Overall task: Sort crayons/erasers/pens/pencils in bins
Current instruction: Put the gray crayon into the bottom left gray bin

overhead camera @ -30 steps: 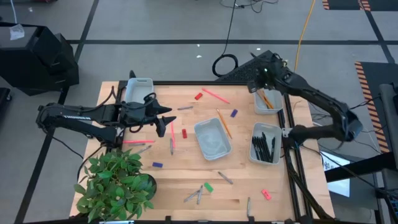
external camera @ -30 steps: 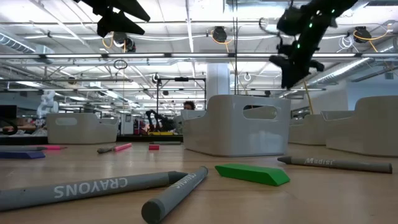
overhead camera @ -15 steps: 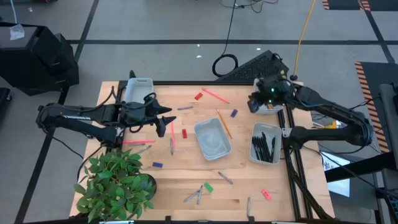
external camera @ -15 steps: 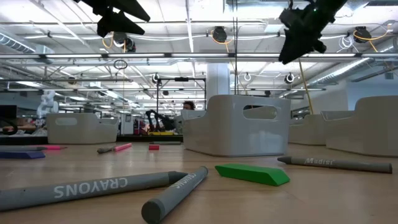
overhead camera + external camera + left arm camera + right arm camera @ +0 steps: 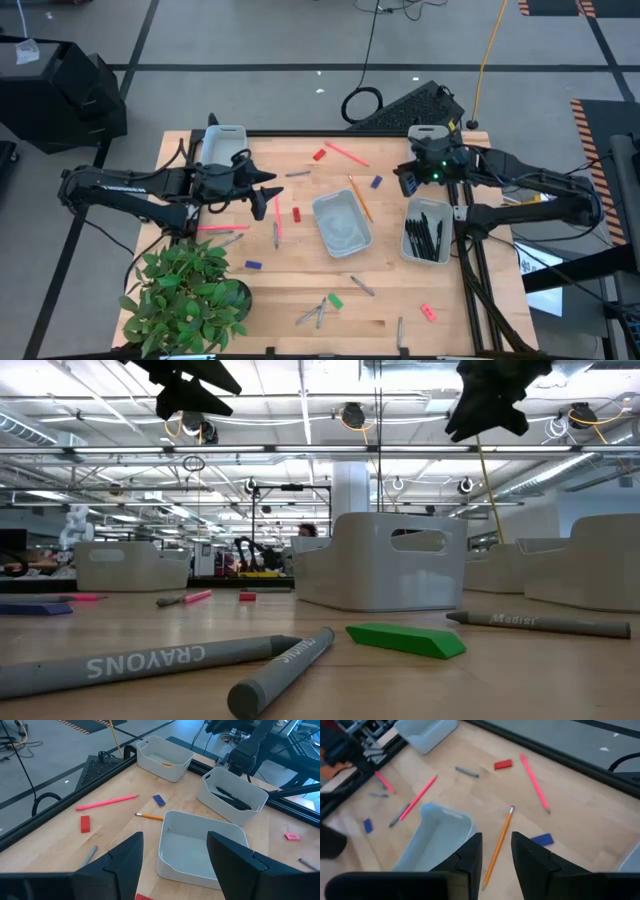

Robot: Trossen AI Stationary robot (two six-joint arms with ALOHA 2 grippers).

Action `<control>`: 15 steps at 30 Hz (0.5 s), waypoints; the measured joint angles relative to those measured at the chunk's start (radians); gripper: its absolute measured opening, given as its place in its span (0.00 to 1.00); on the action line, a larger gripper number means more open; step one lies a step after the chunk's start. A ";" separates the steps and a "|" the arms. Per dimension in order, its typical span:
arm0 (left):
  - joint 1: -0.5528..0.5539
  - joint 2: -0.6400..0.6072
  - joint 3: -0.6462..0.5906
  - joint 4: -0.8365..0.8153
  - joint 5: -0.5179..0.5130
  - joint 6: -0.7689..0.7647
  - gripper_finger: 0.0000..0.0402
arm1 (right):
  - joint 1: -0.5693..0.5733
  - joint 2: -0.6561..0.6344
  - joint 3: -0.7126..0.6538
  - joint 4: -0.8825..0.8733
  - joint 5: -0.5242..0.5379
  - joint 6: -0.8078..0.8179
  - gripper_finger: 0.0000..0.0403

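We note open worktop [image 5: 300, 290] between the centre bin [image 5: 341, 222] and the plant [image 5: 185, 298], with only small crayons [image 5: 312, 312] and erasers [image 5: 335, 299] there. The right edge is crowded: the pen bin [image 5: 427, 232] and pencil bin [image 5: 430, 135] sit close together.

High view: mounted overhead, facing straight down, covering the whole pale wooden table [image 5: 300, 300] and surrounding grey floor.

Low view: set at tabletop level, looking horizontally across the boards into the room; nearest items, a flat green eraser block [image 5: 405, 639] among them, appear large.

Left wrist view: looks obliquely down across the table toward its far side. Right wrist view: looks obliquely down across much of the worktop.

Shared: the empty pale grey-blue plastic tray [image 5: 342, 222] at the table's centre appears in all four views [image 5: 382, 560] [image 5: 200, 851] [image 5: 436, 840].
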 joint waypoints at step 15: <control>0.004 0.000 0.000 0.054 -0.007 0.049 0.56 | 0.122 -0.022 -0.135 0.098 -0.002 -0.057 0.24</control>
